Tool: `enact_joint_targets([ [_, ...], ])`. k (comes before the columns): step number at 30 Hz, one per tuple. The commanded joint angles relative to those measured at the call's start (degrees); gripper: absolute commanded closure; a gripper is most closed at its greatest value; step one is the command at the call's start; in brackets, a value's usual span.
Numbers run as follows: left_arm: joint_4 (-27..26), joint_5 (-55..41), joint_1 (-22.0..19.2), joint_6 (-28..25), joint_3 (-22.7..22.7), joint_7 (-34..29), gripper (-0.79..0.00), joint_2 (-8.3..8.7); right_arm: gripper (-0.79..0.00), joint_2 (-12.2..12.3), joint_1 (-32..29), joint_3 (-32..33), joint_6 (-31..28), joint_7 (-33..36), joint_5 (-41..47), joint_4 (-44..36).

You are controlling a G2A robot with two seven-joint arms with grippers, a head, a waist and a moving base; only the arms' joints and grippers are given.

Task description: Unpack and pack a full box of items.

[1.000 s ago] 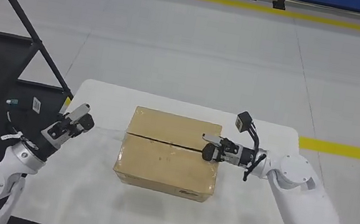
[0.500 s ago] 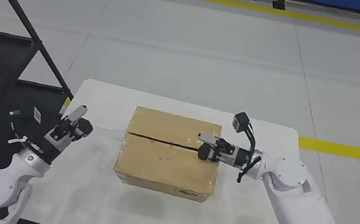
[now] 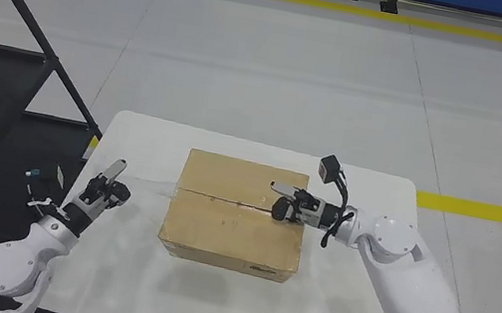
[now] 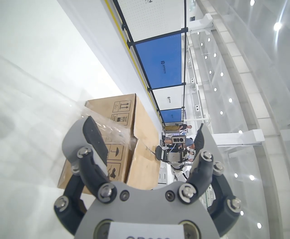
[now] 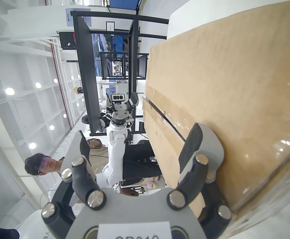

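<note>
One worktop (image 3: 206, 295), white, carries one item: a closed cardboard box (image 3: 234, 224) standing at its middle, both top flaps down and meeting along a seam (image 3: 224, 195) that runs the length of the lid. Nothing unpacked yet; contents hidden.

Right tool (image 3: 279, 200): over the right end of the box top, at the seam. Released, jaws spread wide, grasping nothing. In the right wrist view one finger (image 5: 199, 144) lies close along the cardboard just beside the seam; contact cannot be confirmed.

Left tool (image 3: 115, 180): above the worktop off the left end of the box, well apart from it, pointing toward it. Also released, jaws spread, nothing between them.

Tape (image 4: 117, 132): a clear strip stands out from the left end of the seam toward the left tool. Whether it touches that tool cannot be told.

Change over the last second:
- right tool has crept further in over the lid along the seam;
- left arm has come down and edged slightly in toward the box, tool turning;
- box has not shifted.

Reading: opening stage, barely begun. Right tool looks set to work a flap edge at the seam; left tool appears to be coming down toward the box's left end. Risk: loose tape may hold the flaps or cling to a finger.
</note>
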Motion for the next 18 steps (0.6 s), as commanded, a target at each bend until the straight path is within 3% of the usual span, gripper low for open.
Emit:
enact_joint_targets([
  [1, 0.0, 0.0, 0.0, 0.0, 0.0, 0.0, -0.785, 0.0, -0.785, -0.1, 0.2, -0.2, 0.0, 0.1, -0.1, 0.2],
  [11, 7.1, -5.7, 0.4, 1.6, 3.5, -0.4, -0.785, -1.02, -0.785, -0.2, 0.4, -0.3, 0.1, 0.2, -0.6, 0.3],
  [18, 15.2, -12.4, -6.2, 3.5, 8.4, 3.4, -0.785, -2.74, -0.785, -0.2, 0.4, -0.3, 0.1, 0.2, -0.6, 0.3],
])
